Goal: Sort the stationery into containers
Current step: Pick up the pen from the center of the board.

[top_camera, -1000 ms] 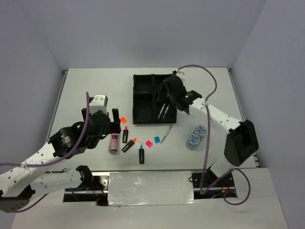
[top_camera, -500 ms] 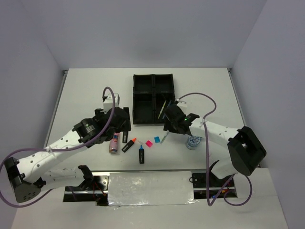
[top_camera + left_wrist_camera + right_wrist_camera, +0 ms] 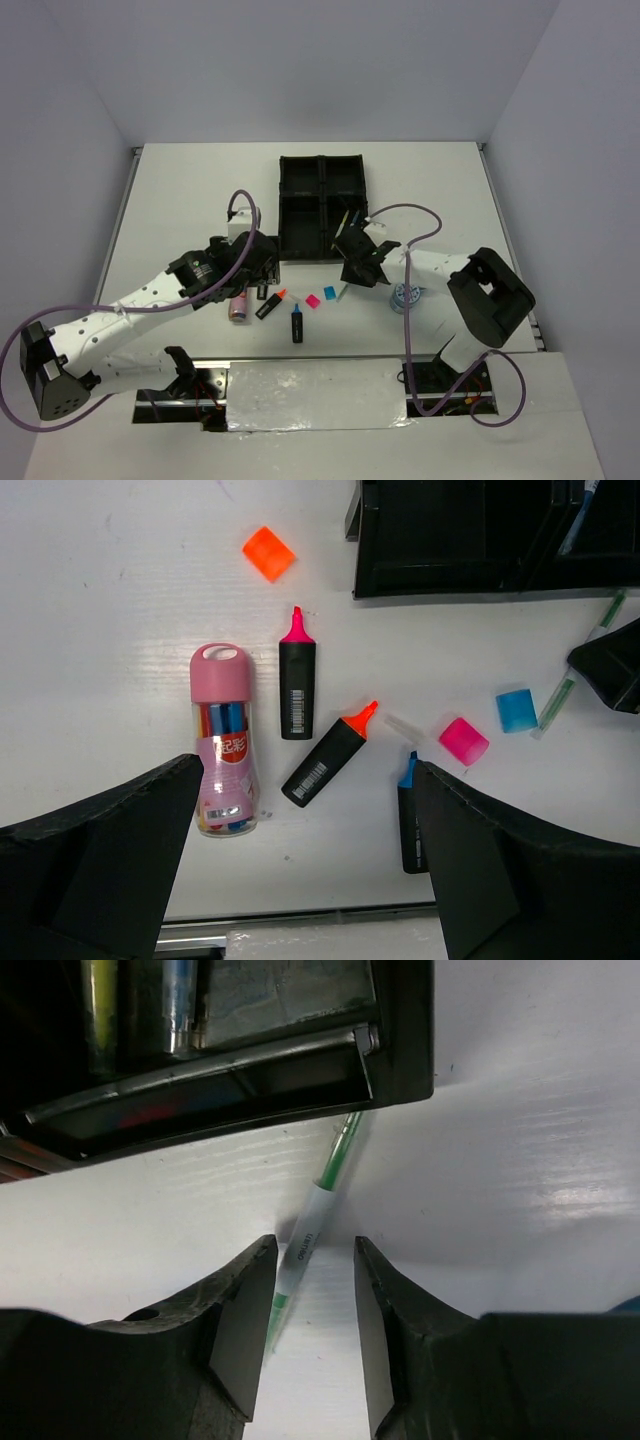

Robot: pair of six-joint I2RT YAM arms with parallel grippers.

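Observation:
The black four-compartment tray [image 3: 300, 205] sits mid-table, with thin pens [image 3: 345, 218] in its near right compartment. My right gripper [image 3: 350, 272] is low on the table just in front of the tray. In the right wrist view it [image 3: 312, 1248] is open, its fingers either side of a green-white pen [image 3: 318, 1205]. My left gripper [image 3: 262, 280] hovers wide open [image 3: 310, 880] over a pink tube [image 3: 225, 742], a pink-capped highlighter [image 3: 297, 675] and an orange-capped one [image 3: 330, 757]. A blue-capped highlighter [image 3: 408, 810] is partly hidden by my finger.
An orange square [image 3: 268, 553], a pink square [image 3: 463, 740] and a blue square [image 3: 515, 710] lie loose on the table. A blue-white roll [image 3: 406, 297] sits beside my right forearm. The tray corner [image 3: 395, 1050] is just beyond the right fingers.
My right gripper has come down from over the tray to the table and now straddles the green pen. My left arm has swung right, over the highlighters.

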